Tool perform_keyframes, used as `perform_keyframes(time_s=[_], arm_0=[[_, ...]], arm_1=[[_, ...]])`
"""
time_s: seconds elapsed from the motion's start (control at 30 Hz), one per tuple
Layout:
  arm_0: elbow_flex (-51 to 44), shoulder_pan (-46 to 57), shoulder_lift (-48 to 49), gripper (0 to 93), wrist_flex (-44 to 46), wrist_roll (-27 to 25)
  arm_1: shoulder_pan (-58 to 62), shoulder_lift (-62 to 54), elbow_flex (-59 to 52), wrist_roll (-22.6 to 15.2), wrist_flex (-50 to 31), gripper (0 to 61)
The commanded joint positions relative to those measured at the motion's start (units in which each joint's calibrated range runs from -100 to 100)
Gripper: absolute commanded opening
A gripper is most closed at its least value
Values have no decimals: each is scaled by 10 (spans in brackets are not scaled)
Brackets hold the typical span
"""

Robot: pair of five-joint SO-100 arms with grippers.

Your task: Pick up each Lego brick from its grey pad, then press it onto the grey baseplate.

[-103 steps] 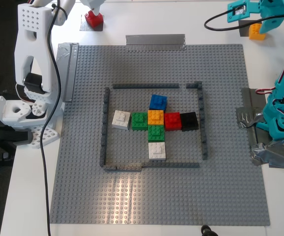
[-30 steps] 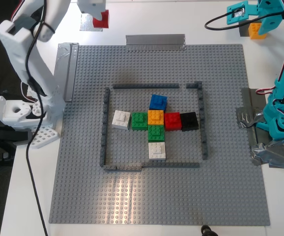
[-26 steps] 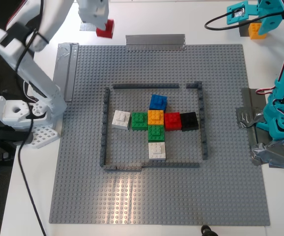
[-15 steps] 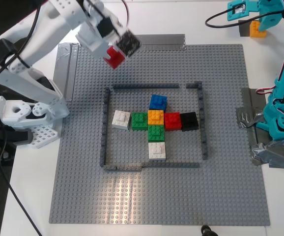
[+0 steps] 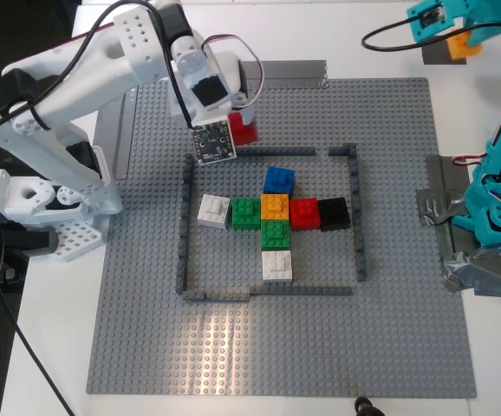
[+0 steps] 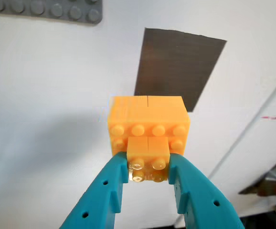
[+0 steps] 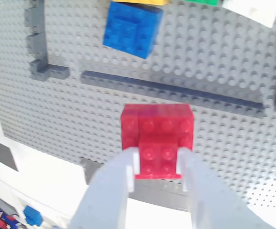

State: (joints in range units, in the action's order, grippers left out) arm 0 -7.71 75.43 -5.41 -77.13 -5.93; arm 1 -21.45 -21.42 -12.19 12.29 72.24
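Status: both picks done, both placements outstanding. My first pincer (image 6: 150,179) is clamped on the orange-yellow brick (image 6: 147,123), lifted above its grey pad (image 6: 178,67) at a worktop corner. My second pincer (image 7: 158,164) grips the red brick (image 7: 157,125) over the grey baseplate (image 5: 389,347), near its frame.

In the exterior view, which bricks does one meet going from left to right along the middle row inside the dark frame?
white brick → green brick → orange brick → red brick → black brick
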Motion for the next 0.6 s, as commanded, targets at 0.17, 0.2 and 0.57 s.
perform_keyframes(time_s=[0.17,0.2,0.57], arm_0=[[112,-76,178,0,-93,-50],[134,-88,189,0,-93,-57],[294,-158,344,0,-93,-141]], arm_1=[[31,72,57,22,-118,2],[34,79,55,23,-129,2],[39,121,34,25,-176,2]])
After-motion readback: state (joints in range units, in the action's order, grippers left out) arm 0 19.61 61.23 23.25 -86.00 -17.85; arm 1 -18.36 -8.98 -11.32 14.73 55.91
